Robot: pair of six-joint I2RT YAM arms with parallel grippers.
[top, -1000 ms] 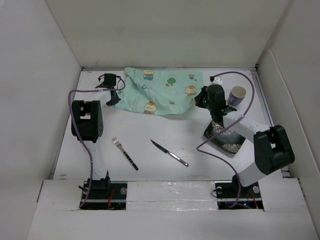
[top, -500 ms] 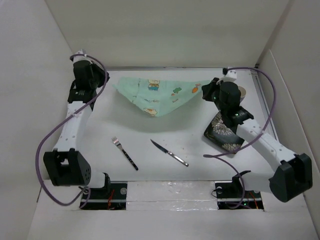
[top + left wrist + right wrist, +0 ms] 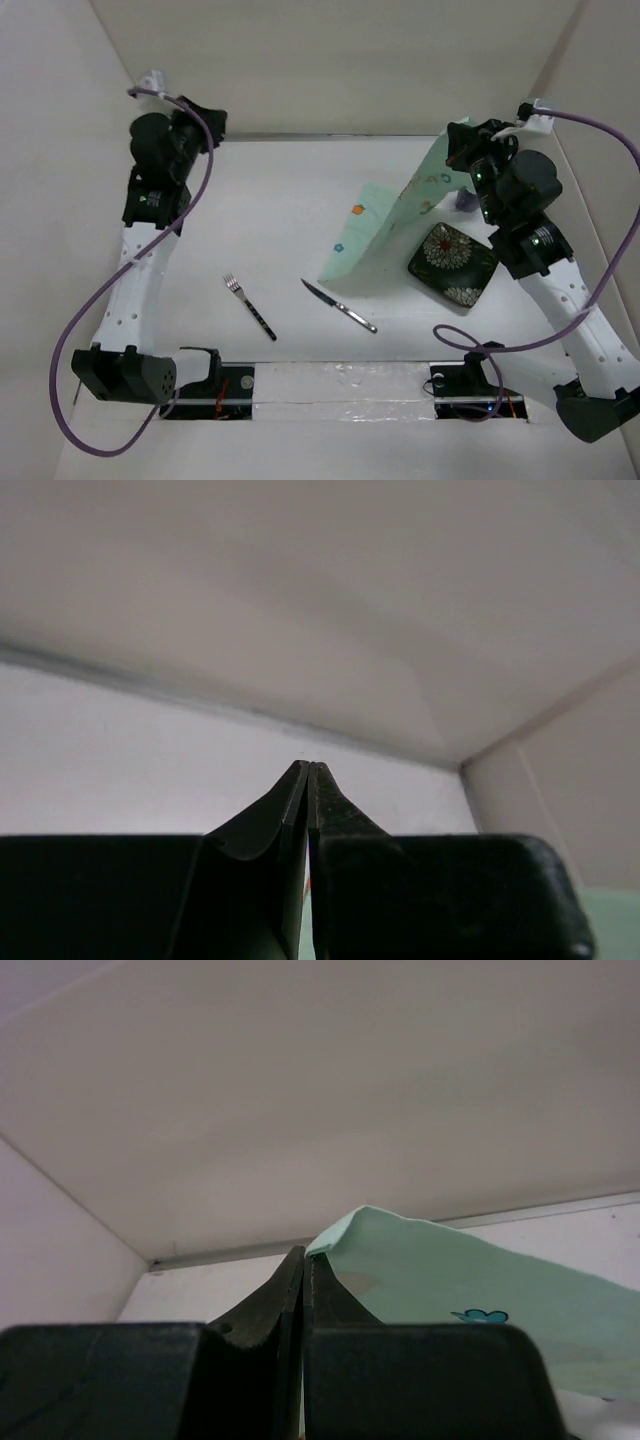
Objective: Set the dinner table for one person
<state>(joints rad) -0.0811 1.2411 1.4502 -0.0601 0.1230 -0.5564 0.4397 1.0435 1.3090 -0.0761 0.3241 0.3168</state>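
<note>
Both pincers are closed: my right pincer (image 3: 303,1256) grips a corner of the mint-green cartoon-printed cloth placemat (image 3: 385,235), hanging over the matte white dinner table (image 3: 290,200); my left pincer (image 3: 308,768) holds nothing.

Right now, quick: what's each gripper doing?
Left gripper: fingers closed, holding nothing.
Right gripper: fingers closed on a corner of the green placemat.

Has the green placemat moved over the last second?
Yes. The placemat, earlier spread well behind the knife, now hangs from the right gripper, shifted right toward the plate, with its lower edge near the knife's tip.
</note>
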